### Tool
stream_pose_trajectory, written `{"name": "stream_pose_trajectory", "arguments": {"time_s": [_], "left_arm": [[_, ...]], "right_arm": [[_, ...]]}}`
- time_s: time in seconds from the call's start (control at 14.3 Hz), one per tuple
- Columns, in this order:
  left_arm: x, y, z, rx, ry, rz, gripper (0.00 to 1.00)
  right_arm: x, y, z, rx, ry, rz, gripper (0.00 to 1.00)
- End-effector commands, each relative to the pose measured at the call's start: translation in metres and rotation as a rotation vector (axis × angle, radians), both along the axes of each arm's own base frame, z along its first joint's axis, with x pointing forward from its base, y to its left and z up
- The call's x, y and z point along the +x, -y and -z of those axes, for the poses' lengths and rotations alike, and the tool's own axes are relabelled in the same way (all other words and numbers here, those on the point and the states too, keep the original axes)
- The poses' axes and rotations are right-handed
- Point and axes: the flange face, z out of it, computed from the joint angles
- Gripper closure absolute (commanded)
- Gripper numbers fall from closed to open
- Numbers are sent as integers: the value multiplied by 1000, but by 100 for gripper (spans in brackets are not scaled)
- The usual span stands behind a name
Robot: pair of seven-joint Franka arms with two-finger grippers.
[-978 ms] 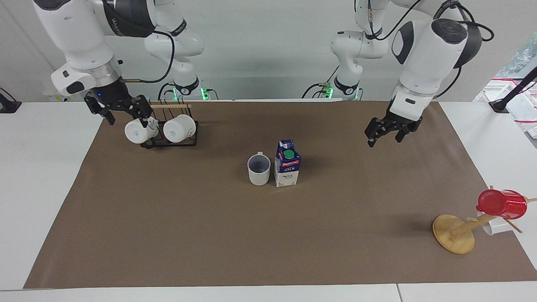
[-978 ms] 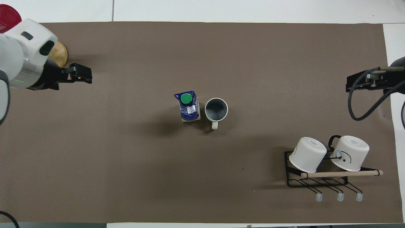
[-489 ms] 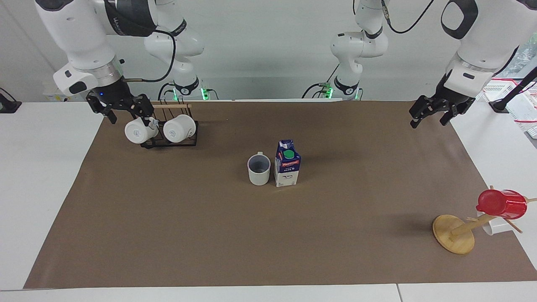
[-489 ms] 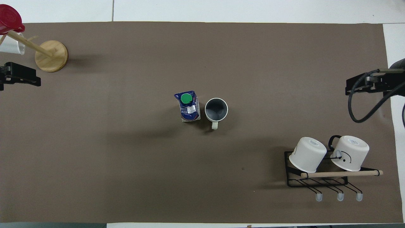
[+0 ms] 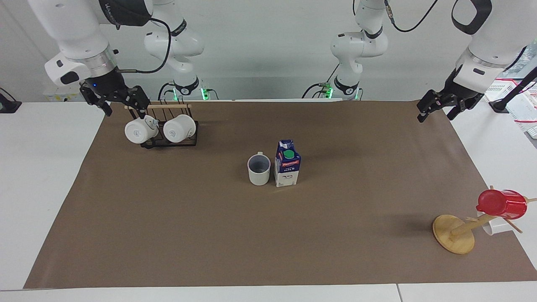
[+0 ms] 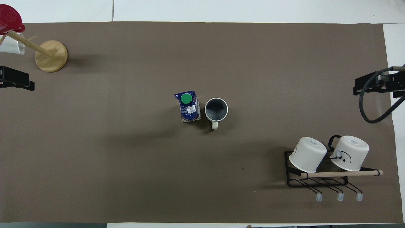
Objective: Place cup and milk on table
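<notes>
The cream-white cup (image 5: 259,169) stands upright in the middle of the brown sheet of the table (image 5: 201,235), its handle toward the robots. The milk carton (image 5: 288,164) stands upright right beside it, toward the left arm's end. Both also show in the overhead view, the cup (image 6: 216,109) and the milk (image 6: 188,106). My left gripper (image 5: 436,113) is open and empty, up in the air over the sheet's edge at the left arm's end (image 6: 15,81). My right gripper (image 5: 123,109) (image 6: 373,87) is open and empty, raised over the sheet's edge by the mug rack.
A black wire rack (image 5: 170,142) with two whiter mugs lies near the right arm's base (image 6: 316,182). A wooden mug tree (image 5: 454,235) with a red cup (image 5: 502,204) and a white cup stands at the left arm's end, far from the robots (image 6: 50,56).
My left gripper has pulled back from over the sheet, up and out to the left arm's end. My right gripper has risen a little and moved outward. Cup and milk have not moved.
</notes>
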Motion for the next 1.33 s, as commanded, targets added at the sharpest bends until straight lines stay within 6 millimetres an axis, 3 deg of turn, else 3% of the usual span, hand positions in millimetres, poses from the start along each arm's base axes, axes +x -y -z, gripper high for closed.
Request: {"name": "stream_pose_trajectory", "arguments": {"time_s": [0.0,0.21,1.26], "left_arm": [[-6,-1,-2,-21,-13,17,0],[-17,3,0,-24,-31,23,0],[-18,3,0,-18,-23,60,0]], "right_arm": [[5,-1,2,21,-6,-17,0],[4,-3,3,21,-9,-21,0],[4,-4,3,21,-3,-19,0]]}}
